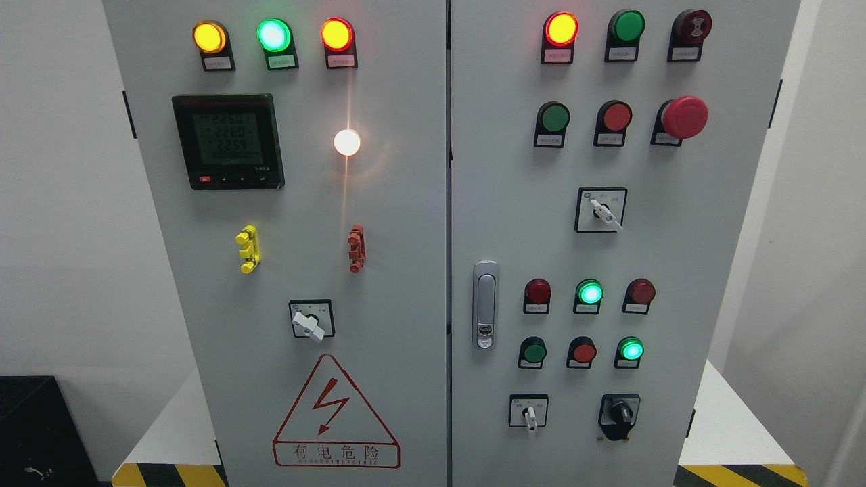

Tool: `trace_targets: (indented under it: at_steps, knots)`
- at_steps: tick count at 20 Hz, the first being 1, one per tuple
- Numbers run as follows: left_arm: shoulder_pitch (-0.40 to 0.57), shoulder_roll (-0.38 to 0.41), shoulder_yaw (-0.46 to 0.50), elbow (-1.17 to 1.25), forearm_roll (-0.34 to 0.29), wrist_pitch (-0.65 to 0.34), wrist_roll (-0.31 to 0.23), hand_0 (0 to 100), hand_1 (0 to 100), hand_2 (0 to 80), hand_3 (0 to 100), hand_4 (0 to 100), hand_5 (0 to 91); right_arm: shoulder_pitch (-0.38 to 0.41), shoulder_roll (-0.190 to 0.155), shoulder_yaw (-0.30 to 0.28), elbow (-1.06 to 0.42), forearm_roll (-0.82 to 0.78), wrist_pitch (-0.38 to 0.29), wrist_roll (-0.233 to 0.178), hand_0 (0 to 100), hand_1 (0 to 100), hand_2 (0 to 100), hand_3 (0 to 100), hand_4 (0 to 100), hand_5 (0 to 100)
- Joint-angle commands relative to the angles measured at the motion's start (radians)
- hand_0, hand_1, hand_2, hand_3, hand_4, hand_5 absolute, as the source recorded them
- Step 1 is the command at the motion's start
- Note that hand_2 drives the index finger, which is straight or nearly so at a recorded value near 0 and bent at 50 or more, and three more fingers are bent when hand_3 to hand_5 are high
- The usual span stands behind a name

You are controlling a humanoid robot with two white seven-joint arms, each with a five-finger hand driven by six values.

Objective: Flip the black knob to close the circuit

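The black knob (619, 414) sits low on the right door of a grey electrical cabinet (406, 284), its lever pointing down. Left of it is a small white selector switch (528, 412). No robot arm or hand shows anywhere in the head view.
The right door carries a silver door handle (485, 304), a red mushroom stop button (683, 117), a white rotary switch (601, 212) and several lit and unlit lamps. The left door holds a digital meter (228, 141), a white rotary switch (310, 322) and a hazard triangle (335, 414).
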Motion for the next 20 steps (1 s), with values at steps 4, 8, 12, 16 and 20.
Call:
trace_targets:
  at_steps: [4, 8, 12, 16, 20]
  knots:
    - [0.021, 0.0, 0.0, -0.023, 0.0, 0.0, 0.0, 12, 56, 0.0, 0, 0, 0.0, -0.015, 0.001, -0.005, 0.027, 0.0, -0.001, 0.001, 0, 20, 0, 0, 0, 0]
    - [0.021, 0.001, 0.0, -0.023, 0.0, 0.0, 0.0, 12, 56, 0.0, 0, 0, 0.0, -0.016, 0.001, -0.005, 0.027, 0.0, -0.002, 0.002, 0, 20, 0, 0, 0, 0]
    - [0.021, 0.0, 0.0, -0.023, 0.0, 0.0, 0.0, 12, 56, 0.0, 0, 0, 0.0, -0.018, 0.001, -0.005, 0.024, -0.002, -0.033, 0.01, 0, 20, 0, 0, 0, 0]
    - [0.021, 0.0, 0.0, -0.023, 0.0, 0.0, 0.0, 12, 56, 0.0, 0, 0, 0.0, -0.021, 0.004, -0.005, 0.02, -0.002, -0.09, 0.021, 0, 19, 0, 0, 0, 0]
    - [0.021, 0.0, 0.0, -0.023, 0.0, 0.0, 0.0, 12, 56, 0.0, 0, 0, 0.0, -0.038, 0.007, -0.007, 0.009, -0.005, -0.155, 0.035, 0, 18, 0, 1, 0, 0]
